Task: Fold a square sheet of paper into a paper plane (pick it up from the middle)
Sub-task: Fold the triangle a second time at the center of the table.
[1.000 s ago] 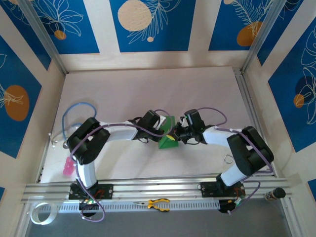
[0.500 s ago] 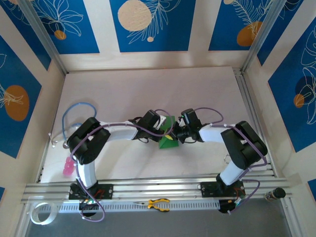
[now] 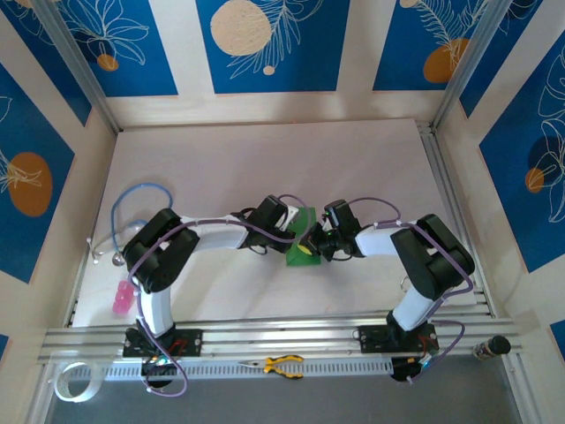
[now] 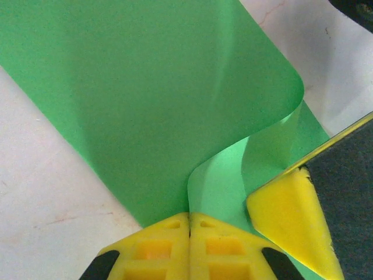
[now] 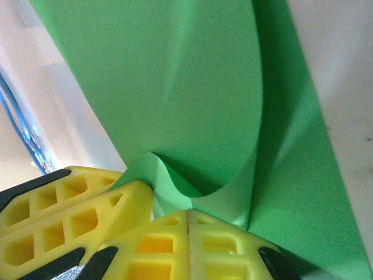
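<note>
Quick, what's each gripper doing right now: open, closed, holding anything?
Left gripper: closed, pinching the green sheet of paper.
Right gripper: closed, pinching the same sheet.

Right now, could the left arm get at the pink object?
Probably not freely: the left gripper is shut on the paper, and the pink object lies close beside its own base, an awkward fold-back.

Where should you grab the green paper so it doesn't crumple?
I'd pinch a lifted edge, coming in low from the side. The paper is thin and floppy, so there is little to grip from above. Where it curls up off the table, the left fingers and right fingers are shut on it.
</note>
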Motion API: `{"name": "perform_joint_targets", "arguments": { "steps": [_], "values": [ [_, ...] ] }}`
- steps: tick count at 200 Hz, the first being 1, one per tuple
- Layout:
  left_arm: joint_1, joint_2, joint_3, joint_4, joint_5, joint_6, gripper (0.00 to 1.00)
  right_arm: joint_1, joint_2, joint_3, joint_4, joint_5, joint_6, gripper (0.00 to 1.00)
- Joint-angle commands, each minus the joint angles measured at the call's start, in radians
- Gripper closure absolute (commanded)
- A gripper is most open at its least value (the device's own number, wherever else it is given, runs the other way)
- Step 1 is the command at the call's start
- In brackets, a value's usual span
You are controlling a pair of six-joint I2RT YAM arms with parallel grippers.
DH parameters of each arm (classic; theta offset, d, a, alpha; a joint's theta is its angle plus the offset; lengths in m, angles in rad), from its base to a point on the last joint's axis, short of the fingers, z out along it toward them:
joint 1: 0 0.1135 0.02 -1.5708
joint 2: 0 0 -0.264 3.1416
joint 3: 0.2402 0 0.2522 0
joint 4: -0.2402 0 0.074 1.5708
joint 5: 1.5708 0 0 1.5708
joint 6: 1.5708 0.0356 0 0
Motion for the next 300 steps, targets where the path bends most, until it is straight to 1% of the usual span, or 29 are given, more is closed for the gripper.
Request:
{"name": "perform_joint_targets", "arguments": {
  "steps": [1,30,67,91,106,127,171,186,199,235,254,291,300],
  "values": [
    [0.007,0.040,0.007,-0.051,0.016,0.017,1.00,0.003,-0.009,-0.002,-0.012,0.012,-0.006,1.00],
    [0.007,0.036,0.006,-0.061,0.009,0.018,1.00,-0.020,-0.067,0.037,-0.057,0.029,-0.047,1.00],
    [0.008,0.037,0.006,-0.065,0.008,0.019,1.00,-0.061,-0.025,0.041,-0.027,-0.008,-0.055,1.00],
    [0.007,0.038,0.004,-0.063,0.010,0.018,1.00,-0.061,0.007,0.041,-0.041,0.015,-0.059,1.00],
    [0.007,0.037,0.004,-0.063,0.010,0.016,1.00,-0.060,0.017,0.035,-0.090,0.066,-0.052,1.00],
    [0.007,0.037,0.001,-0.061,0.009,0.016,1.00,-0.064,0.028,0.011,-0.103,0.114,-0.048,1.00],
    [0.007,0.034,0.002,-0.066,0.008,0.015,1.00,-0.085,-0.037,0.064,-0.148,0.056,-0.094,1.00],
    [0.008,0.034,0.002,-0.066,0.010,0.016,1.00,-0.101,-0.054,0.069,-0.119,0.022,-0.104,1.00],
    [0.007,0.033,0.002,-0.066,0.011,0.015,1.00,-0.111,-0.051,0.072,-0.118,0.018,-0.109,1.00],
    [0.007,0.034,0.001,-0.064,0.015,0.014,1.00,-0.129,0.012,0.040,-0.105,0.046,-0.106,1.00],
    [0.007,0.034,0.001,-0.066,0.016,0.013,1.00,-0.131,0.032,0.024,-0.120,0.086,-0.100,1.00],
    [0.007,0.031,0.000,-0.068,0.014,0.014,1.00,-0.128,-0.016,0.056,-0.228,0.185,-0.129,1.00],
    [0.008,0.031,-0.001,-0.068,0.016,0.012,1.00,-0.126,-0.036,0.061,-0.226,0.185,-0.157,1.00]
  ]
}}
